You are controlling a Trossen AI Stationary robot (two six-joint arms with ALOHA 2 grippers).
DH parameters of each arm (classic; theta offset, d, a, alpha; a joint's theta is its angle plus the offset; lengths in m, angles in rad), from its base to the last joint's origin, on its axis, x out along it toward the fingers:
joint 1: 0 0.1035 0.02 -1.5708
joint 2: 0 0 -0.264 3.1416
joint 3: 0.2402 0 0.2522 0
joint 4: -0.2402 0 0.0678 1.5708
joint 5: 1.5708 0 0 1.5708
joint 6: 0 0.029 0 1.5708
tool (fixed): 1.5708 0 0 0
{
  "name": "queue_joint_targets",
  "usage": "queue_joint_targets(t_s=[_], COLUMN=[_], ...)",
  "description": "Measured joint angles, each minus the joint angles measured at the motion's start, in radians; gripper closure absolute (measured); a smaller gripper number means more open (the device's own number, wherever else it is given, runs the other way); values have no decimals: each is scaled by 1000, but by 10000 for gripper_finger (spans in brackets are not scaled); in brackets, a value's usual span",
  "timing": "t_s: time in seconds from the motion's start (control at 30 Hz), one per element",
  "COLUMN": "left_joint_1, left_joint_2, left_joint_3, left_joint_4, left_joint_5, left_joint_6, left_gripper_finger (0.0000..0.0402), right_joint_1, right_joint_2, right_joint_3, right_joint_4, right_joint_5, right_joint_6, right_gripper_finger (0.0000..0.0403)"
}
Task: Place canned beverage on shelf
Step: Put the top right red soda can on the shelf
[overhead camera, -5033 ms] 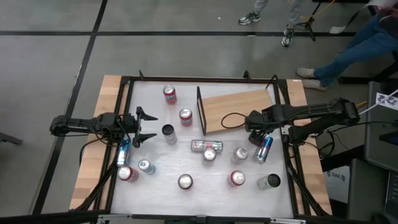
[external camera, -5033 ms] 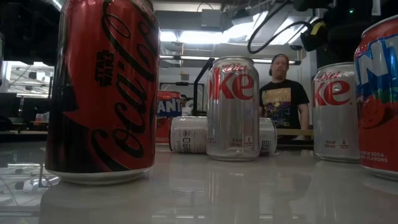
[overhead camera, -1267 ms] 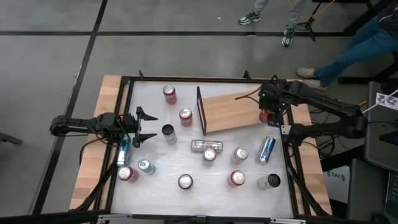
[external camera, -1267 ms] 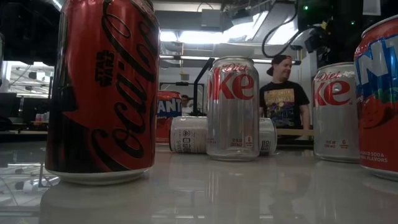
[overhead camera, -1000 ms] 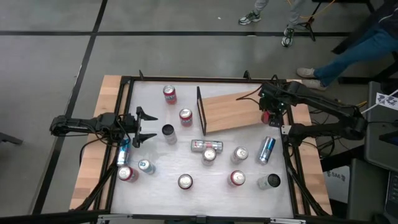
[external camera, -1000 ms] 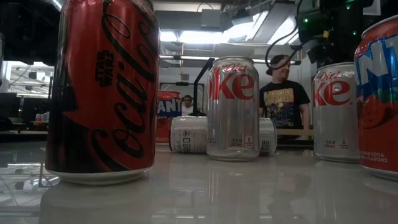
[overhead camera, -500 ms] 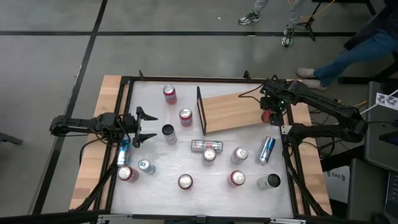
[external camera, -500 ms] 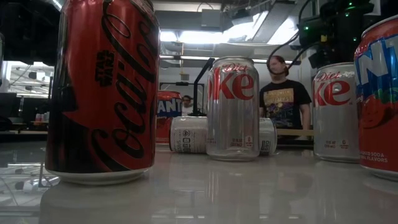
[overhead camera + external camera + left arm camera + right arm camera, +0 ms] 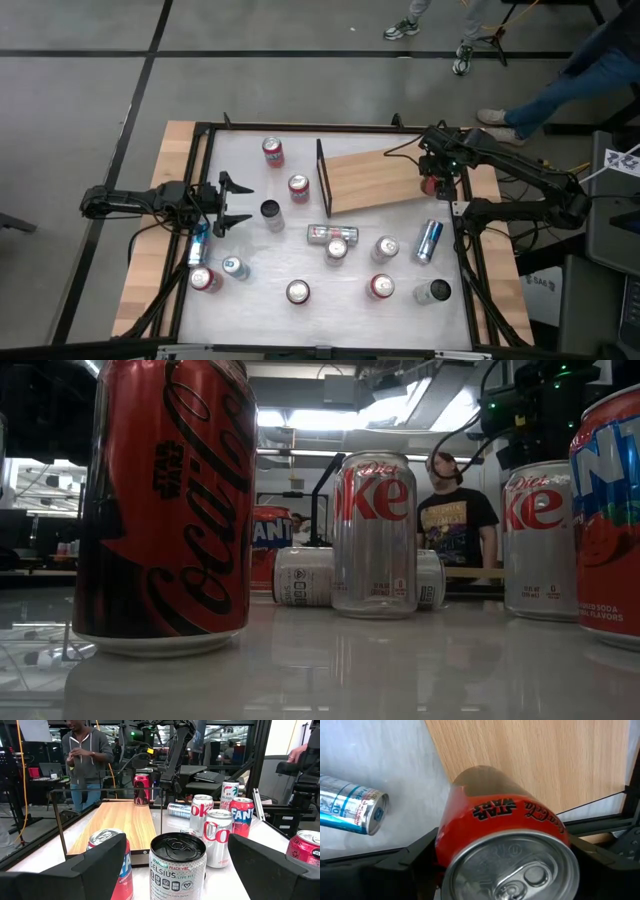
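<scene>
**Red can now parked over the far end of the shelf**

Compared with five seconds back, the right arm has swung away from the table's middle to the board's 3 o'clock end, carrying a can; over the last half second nothing has shifted.

Going left to right in the high view: the left gripper point(image 9: 228, 203) hangs idle at 9 o'clock above the white tabletop point(image 9: 250, 300), its fingers spread wide around nothing. Its wrist camera looks over a black-topped Celsius can point(image 9: 177, 866) standing just ahead of it.

Next comes the flat light-brown wooden shelf point(image 9: 365, 180) with its thin black metal frame point(image 9: 320, 178) upright at the 9 o'clock end. Below it lies a silver can on its side point(image 9: 332, 233), with more cans standing loose toward 6 o'clock.

At the shelf's 3 o'clock end, the right gripper point(image 9: 432, 185) has its fingers clamped either side of a red Coca-Cola can with Star Wars print point(image 9: 505, 847). In the left wrist view that can stands upright at the board's far end point(image 9: 141, 789); whether it touches the wood, I can't tell.
</scene>
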Motion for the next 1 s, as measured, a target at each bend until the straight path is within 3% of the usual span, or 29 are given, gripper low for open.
queue_joint_targets(t_s=[0.17,0.6,1.0], left_joint_1=[0,0,0], left_joint_2=[0,0,0], left_joint_3=[0,0,0], left_joint_4=[0,0,0], left_joint_5=[0,0,0], left_joint_6=[0,0,0], left_gripper_finger=[56,56,56], right_joint_1=[1,2,2], right_joint_2=[0,3,2], right_joint_3=[-1,-4,-3], right_joint_4=[0,2,1], right_joint_5=[0,12,14], right_joint_6=[0,0,1], right_gripper_finger=[94,36,33])
